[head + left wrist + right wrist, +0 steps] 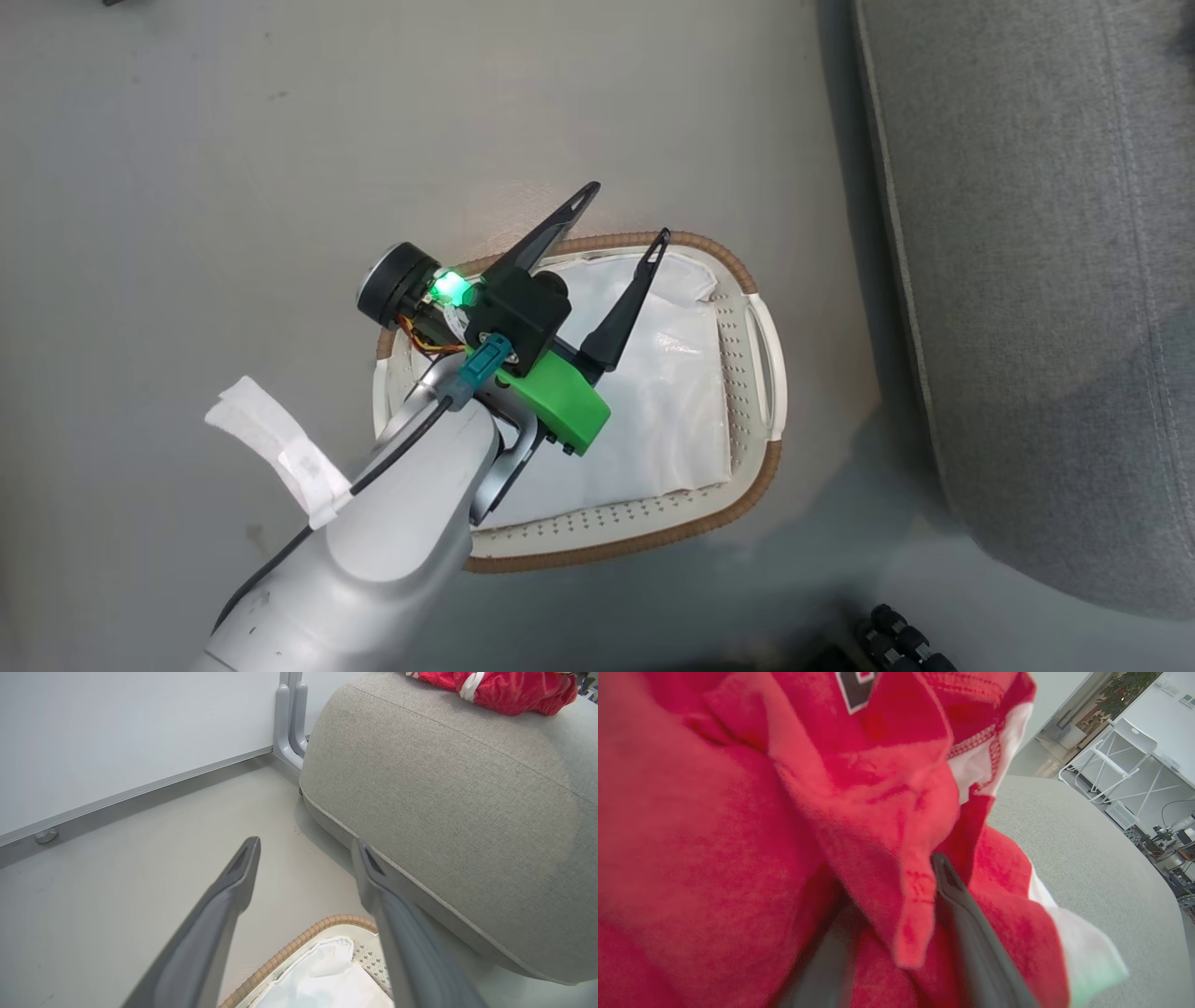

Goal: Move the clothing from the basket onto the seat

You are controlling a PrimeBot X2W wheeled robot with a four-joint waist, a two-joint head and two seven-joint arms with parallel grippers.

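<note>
Head view: my left gripper [626, 210] hangs spread wide and holding nothing over the basket [747, 280], which stands on the floor [233, 140] just beside the seat [1046, 280]. What I can see of its inside is the white liner sheet [672, 392], though the arm hides part of it. Left wrist view: the same gripper [307, 844] shows two fingers well apart with bare floor between them and the basket rim [299, 940] below, close against the flank of the seat [444, 788]. The clothing [504, 690] lies bunched on top of the seat, near its edge. Right wrist view: my right gripper [901, 896] is buried in the clothing [738, 835] above the seat [1087, 858], and a fold of red cloth hangs down between its two fingers. One fingertip is covered, so I cannot tell whether the fingers are pinching that fold or merely standing around it. I judge the garments light, limp and thin, prone to trail, slide off the rounded seat edge or snag on a fingertip. The stitched hems and doubled folds look to me like the surest places to take hold, gathered thick rather than a single layer.
</note>
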